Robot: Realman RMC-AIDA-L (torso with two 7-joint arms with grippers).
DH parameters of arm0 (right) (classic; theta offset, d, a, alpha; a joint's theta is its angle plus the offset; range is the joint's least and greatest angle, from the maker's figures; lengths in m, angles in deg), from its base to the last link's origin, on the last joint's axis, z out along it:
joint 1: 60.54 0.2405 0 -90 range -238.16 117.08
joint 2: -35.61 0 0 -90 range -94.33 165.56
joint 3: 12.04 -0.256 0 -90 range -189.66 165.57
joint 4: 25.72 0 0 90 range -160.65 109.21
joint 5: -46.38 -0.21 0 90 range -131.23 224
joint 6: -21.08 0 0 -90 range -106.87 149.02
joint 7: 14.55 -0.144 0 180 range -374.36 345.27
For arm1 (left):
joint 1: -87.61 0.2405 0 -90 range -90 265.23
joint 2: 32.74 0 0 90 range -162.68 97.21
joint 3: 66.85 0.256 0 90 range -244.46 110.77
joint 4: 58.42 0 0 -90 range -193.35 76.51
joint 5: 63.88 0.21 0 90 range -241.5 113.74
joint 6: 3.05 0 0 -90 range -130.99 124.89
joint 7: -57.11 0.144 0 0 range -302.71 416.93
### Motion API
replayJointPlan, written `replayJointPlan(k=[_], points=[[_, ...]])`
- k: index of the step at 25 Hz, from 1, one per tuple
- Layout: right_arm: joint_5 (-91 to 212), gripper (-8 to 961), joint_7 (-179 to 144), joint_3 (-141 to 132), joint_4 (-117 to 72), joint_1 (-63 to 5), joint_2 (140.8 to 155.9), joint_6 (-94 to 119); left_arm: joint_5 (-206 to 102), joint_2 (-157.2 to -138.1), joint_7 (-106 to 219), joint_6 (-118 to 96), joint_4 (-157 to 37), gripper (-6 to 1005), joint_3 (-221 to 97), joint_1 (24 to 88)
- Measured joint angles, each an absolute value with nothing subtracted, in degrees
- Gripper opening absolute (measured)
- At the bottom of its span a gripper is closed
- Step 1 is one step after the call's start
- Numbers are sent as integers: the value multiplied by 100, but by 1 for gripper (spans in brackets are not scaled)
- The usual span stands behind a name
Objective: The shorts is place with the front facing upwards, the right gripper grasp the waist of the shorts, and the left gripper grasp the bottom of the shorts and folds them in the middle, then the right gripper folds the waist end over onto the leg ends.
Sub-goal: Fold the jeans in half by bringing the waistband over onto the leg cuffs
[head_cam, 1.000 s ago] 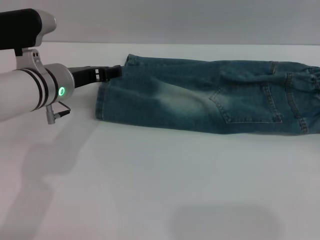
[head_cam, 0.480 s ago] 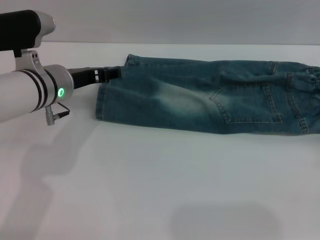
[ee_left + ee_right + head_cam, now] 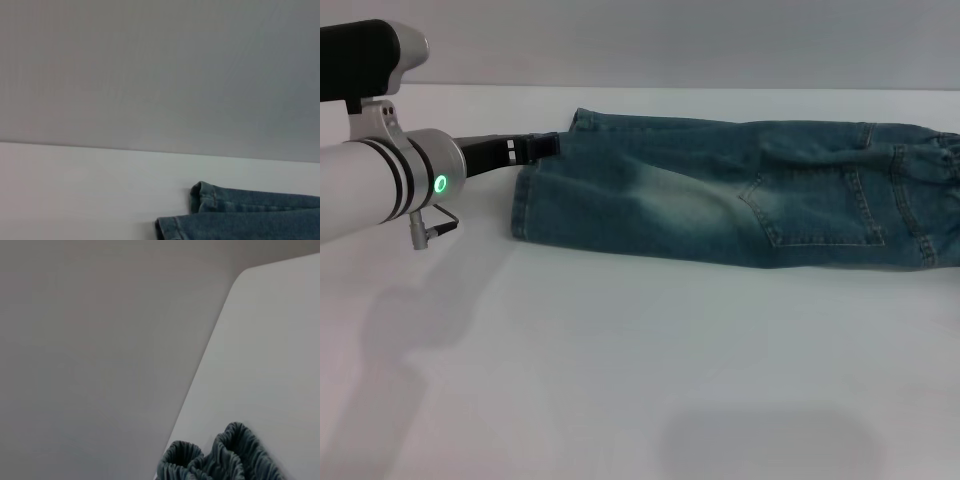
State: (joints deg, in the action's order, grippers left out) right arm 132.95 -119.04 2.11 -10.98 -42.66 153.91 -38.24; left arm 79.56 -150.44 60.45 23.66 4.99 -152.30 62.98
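Currently shorts [image 3: 740, 195] lie halved lengthwise on desk [image 3: 620, 380]; left end effector [image 3: 548, 146] touches leg ends [image 3: 535, 200], grip state indeterminable; right end effector unseen.

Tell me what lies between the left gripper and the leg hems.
Nothing: in the head view the left gripper reaches the far corner of the leg hems, with no gap or object visible between them.
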Motion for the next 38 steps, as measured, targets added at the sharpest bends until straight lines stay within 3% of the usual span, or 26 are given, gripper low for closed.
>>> replayJointPlan(k=[6, 14, 19, 38], points=[[13382, 557, -11841, 223, -1053, -4187, 15388, -3815, 7945, -15052, 6045, 2368, 495, 860, -15231, 6305], [13525, 310, -11781, 237, -974, -4076, 15382, -3858, 7920, -15058, 6045, 2374, 494, 859, -15217, 6296], [13525, 101, -11743, 237, -972, -4086, 15382, -3908, 7920, -15066, 6045, 2375, 494, 860, -15200, 6286], [13486, 76, -11622, 190, -954, -4080, 15377, -4551, 7911, -15077, 6045, 2285, 491, 860, -15169, 6275]])
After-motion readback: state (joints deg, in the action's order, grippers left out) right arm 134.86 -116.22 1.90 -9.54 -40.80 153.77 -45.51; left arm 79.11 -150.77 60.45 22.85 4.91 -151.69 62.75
